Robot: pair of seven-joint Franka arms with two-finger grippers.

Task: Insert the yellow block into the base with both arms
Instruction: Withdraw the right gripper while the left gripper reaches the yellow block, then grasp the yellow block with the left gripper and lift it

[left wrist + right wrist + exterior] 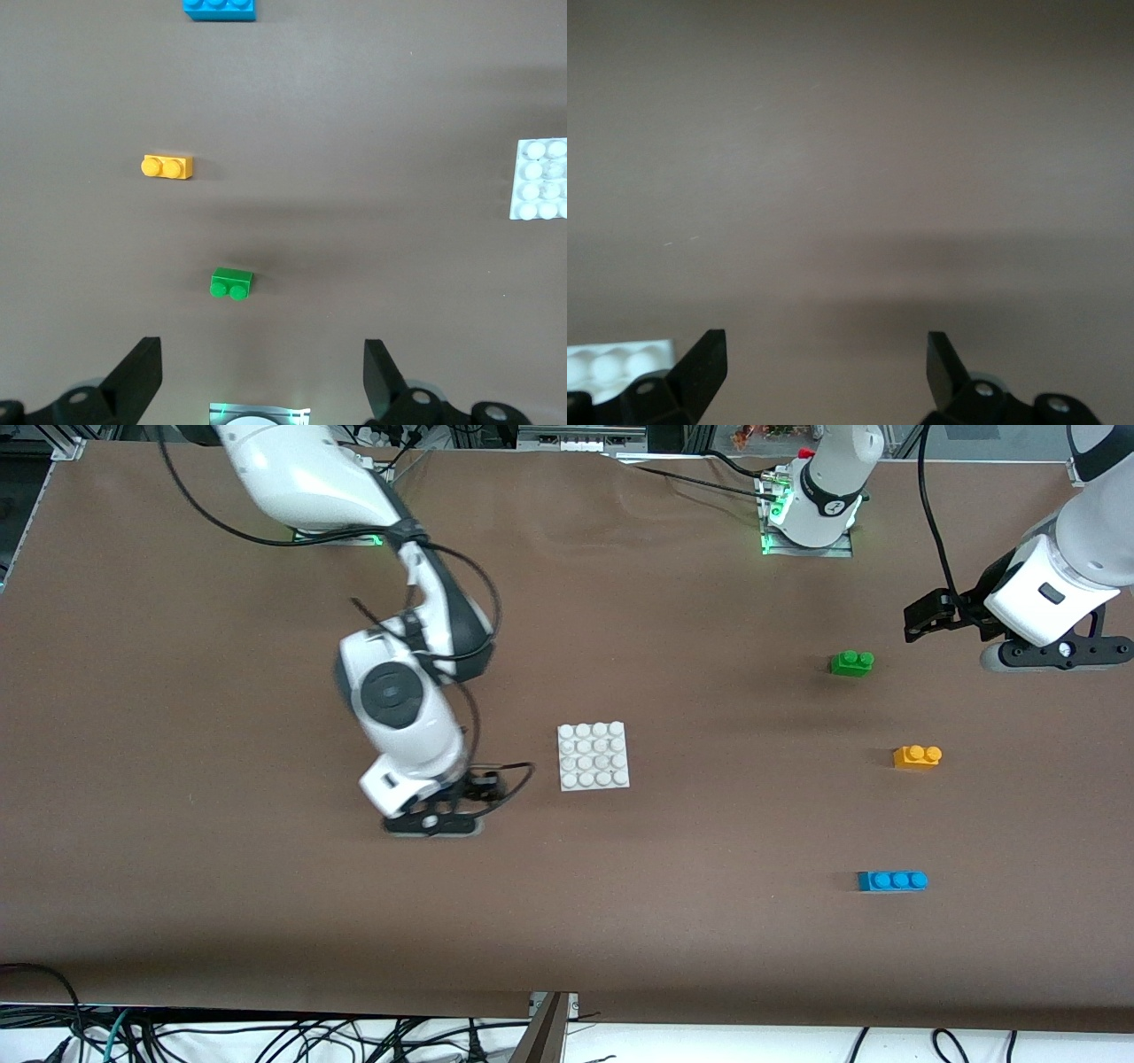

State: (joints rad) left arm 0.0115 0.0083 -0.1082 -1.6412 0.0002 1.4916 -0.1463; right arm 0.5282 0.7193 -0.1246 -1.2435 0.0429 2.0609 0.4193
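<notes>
The yellow block (917, 756) lies on the brown table toward the left arm's end; it also shows in the left wrist view (166, 166). The white studded base (594, 755) lies near the table's middle, and shows at the edge of the left wrist view (541, 180) and in the right wrist view (616, 363). My left gripper (921, 615) is open and empty, up over the table near the green brick (851, 662); its jaws (261, 354) stand wide apart. My right gripper (483, 784) is open and empty, up over the table beside the base; its jaws (826, 345) frame bare table.
The green two-stud brick (232, 283) lies farther from the front camera than the yellow block. A blue three-stud brick (892, 880) lies nearer to it and shows in the left wrist view (219, 8). The left arm's mount (811, 505) stands at the table's edge.
</notes>
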